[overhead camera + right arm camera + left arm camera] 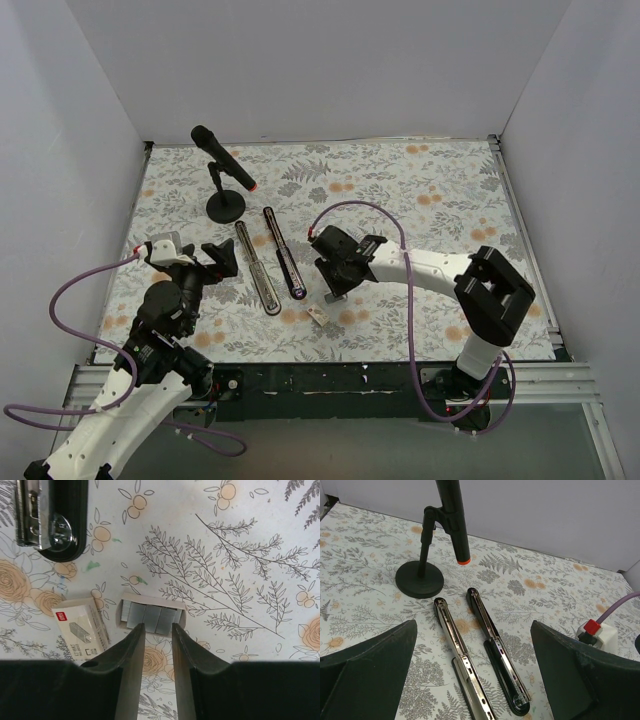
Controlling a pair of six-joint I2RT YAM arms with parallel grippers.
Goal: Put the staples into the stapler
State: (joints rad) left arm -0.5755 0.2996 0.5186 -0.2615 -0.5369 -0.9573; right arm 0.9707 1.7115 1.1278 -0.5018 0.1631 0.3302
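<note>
The left gripper (473,626) gapes wide, empty, near the glossy chrome staplers (465,665); the right gripper (158,627), narrowly parted, seemingly holds nothing over flat grey staples (150,617).

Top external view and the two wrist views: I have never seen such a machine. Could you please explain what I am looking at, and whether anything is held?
This is a robot with two arms bolted at the near table edge. The top view looks down from above and behind them. Each wrist view comes from a camera on one arm, looking past its own fingers. On the flowered table lie two opened staplers side by side, a microphone on a round stand, a small staple box and a tray of staples. The left end effector is wide open beside the staplers. The right end effector is right at the staples, fingers narrowly apart. Nothing is held.
</note>
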